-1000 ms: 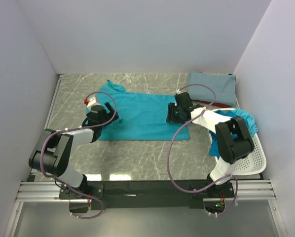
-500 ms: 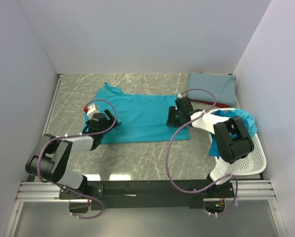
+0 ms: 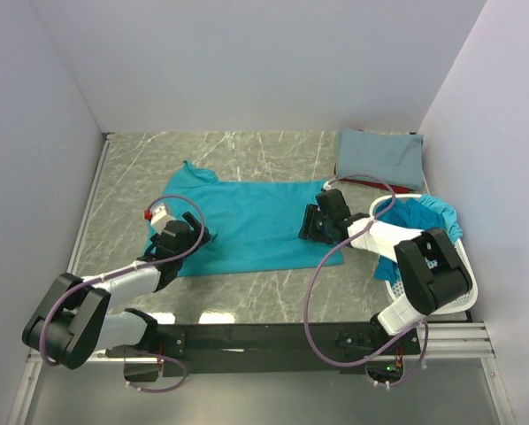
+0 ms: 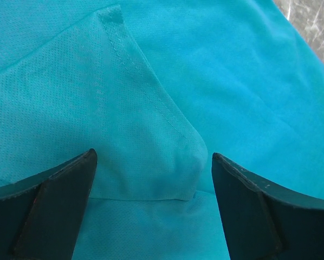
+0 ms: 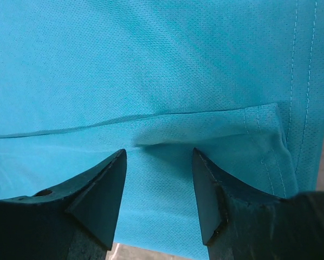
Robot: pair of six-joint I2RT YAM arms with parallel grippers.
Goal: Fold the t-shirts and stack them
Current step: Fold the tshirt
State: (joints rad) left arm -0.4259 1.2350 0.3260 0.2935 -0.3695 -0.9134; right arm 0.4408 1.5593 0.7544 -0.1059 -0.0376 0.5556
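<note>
I hover over the spread bright teal cloth t-shirt (image 3: 247, 221), mid-frame.
My left gripper (image 4: 154, 157) gapes wide over a fold; my right gripper (image 5: 159, 154) has its jaws apart astride a crease.

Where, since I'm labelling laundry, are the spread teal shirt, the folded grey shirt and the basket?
Spread teal shirt (image 3: 247, 221): top view, middle of its body.
Folded grey shirt (image 3: 381, 157): top view, centre of the fold.
Basket (image 3: 463, 250): top view, its mesh right wall.
</note>
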